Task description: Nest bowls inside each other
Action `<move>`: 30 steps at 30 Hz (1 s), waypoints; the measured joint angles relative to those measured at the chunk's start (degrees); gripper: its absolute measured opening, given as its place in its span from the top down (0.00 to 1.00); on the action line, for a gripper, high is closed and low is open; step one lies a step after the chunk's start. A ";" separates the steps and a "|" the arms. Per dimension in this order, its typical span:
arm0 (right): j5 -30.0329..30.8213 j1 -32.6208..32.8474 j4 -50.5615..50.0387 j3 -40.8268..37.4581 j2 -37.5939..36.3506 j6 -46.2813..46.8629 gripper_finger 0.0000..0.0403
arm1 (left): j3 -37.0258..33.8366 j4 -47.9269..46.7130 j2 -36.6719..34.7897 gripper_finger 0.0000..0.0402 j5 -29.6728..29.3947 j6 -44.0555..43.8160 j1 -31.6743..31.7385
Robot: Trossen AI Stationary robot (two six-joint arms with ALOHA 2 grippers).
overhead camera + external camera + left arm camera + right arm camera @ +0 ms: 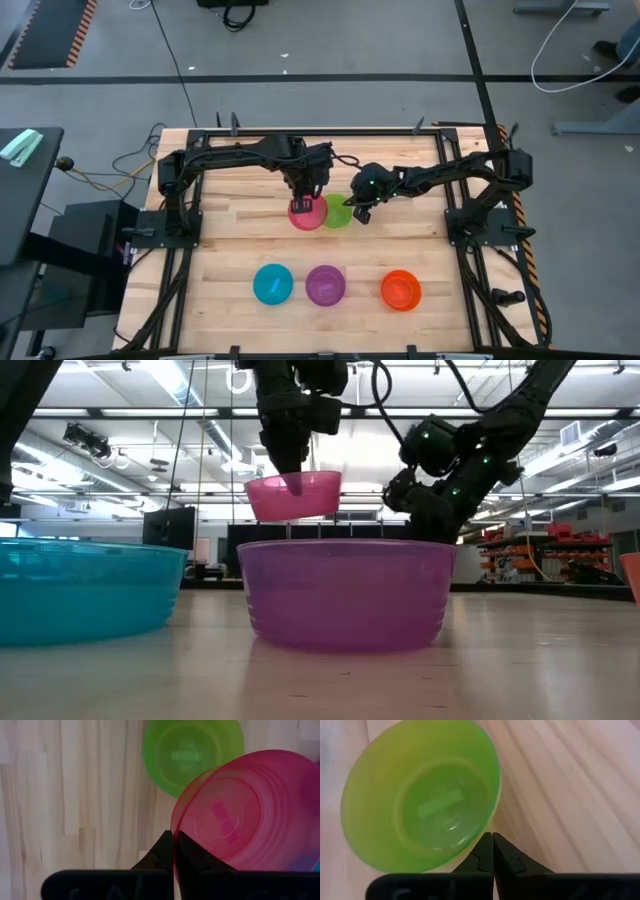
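Two bowls sit mid-frame in the high view: the left pincer [303, 203] is clamped on the lifted, empty pink bowl's [305, 213] rim; the right pincer [357, 210] is closed beside the green bowl's [336, 211] rim.

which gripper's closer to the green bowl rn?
Right. The right gripper is shut beside the green bowl rim. The left gripper holds the pink bowl in the air beside it.

Pink bowl [305, 214] hangs lifted, upright, beside the green bowl [337, 212] mid-table. Blue [273, 284], purple [325, 285] and orange [401, 290] bowls sit upright in a near row.
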 joint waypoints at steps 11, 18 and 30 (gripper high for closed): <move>-2.22 1.02 6.27 0.65 2.58 0.92 1.00 | 0.00 1.25 0.02 0.98 -0.09 0.24 0.00; -2.62 3.01 6.60 3.14 2.65 -0.89 1.00 | -0.77 3.76 0.42 0.98 0.07 0.32 0.33; 1.15 3.67 -5.69 3.67 -1.09 -3.31 1.00 | -0.90 7.27 2.12 0.98 4.76 1.58 0.11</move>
